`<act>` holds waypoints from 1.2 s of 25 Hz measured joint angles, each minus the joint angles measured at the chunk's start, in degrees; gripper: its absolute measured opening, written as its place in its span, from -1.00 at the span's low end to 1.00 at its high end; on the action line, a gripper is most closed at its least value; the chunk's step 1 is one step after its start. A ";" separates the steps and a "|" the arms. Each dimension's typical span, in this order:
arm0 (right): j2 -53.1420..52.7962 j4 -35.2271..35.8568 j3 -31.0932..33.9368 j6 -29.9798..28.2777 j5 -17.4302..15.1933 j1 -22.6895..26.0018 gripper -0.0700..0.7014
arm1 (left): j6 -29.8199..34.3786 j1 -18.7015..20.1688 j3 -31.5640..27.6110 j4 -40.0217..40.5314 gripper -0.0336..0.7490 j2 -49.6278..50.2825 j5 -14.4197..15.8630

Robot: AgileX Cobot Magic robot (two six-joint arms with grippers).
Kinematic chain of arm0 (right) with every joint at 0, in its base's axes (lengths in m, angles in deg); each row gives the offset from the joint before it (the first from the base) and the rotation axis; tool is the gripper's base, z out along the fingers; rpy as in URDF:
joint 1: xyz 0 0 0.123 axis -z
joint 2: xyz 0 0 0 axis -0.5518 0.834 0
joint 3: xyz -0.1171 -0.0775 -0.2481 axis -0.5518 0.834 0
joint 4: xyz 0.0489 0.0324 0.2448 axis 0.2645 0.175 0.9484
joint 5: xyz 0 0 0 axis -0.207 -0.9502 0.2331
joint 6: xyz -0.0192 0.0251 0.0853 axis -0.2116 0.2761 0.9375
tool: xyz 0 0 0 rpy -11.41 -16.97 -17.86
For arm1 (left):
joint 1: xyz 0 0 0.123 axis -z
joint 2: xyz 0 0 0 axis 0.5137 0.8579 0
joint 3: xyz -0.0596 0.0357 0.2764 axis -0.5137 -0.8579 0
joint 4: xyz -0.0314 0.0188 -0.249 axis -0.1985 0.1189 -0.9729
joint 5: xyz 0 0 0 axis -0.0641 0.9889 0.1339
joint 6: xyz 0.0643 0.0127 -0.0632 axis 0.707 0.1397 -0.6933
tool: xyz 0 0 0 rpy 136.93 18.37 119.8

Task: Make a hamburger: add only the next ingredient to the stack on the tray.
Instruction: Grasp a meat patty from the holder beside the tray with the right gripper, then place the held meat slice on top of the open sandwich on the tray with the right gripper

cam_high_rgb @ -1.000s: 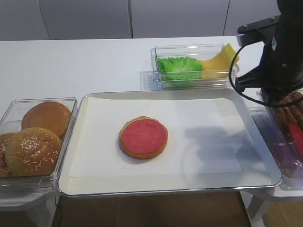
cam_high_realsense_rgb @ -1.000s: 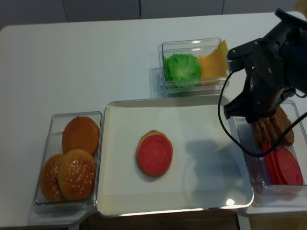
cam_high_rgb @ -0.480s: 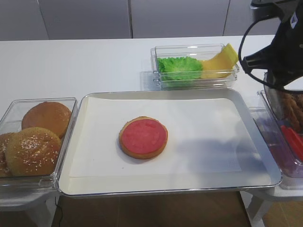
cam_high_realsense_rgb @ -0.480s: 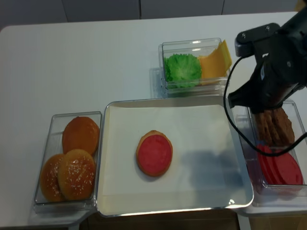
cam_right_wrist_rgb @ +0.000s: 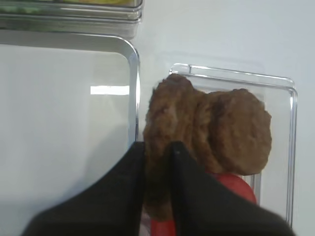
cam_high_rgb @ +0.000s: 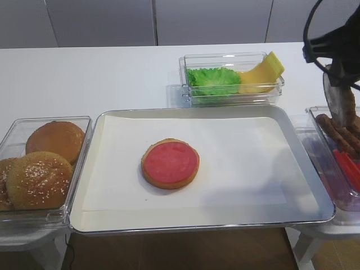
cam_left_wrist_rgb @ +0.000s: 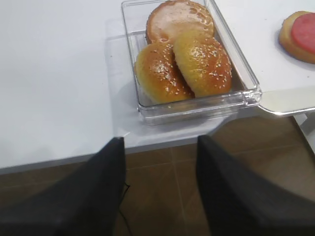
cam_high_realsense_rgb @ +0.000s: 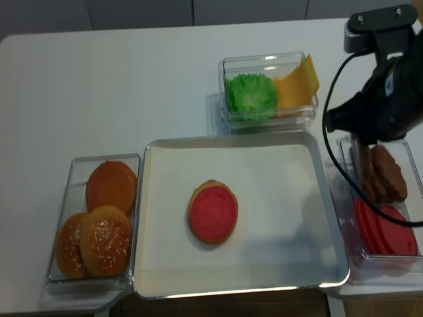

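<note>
Brown rough grilled meat patty (cam_right_wrist_rgb: 162, 147) hangs edge-on, pinched by the right gripper (cam_right_wrist_rgb: 157, 152) above its clear tub at the silver paper-lined tray's (cam_high_rgb: 304, 149) three o'clock, ready to carry to the tan bun bottom with pink disc (cam_high_rgb: 170, 163). Left gripper (cam_left_wrist_rgb: 157, 162) stands spread, idle.

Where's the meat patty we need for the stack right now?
The meat patty hangs edge-on, pinched in the right gripper, just above the clear tub of patties and red slices, right of the tray.
</note>
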 joint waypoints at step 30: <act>5.73 10.39 -4.37 -4.31 7.18 -19.87 -0.53 | 0.00 0.00 0.00 0.00 -0.01 0.00 0.00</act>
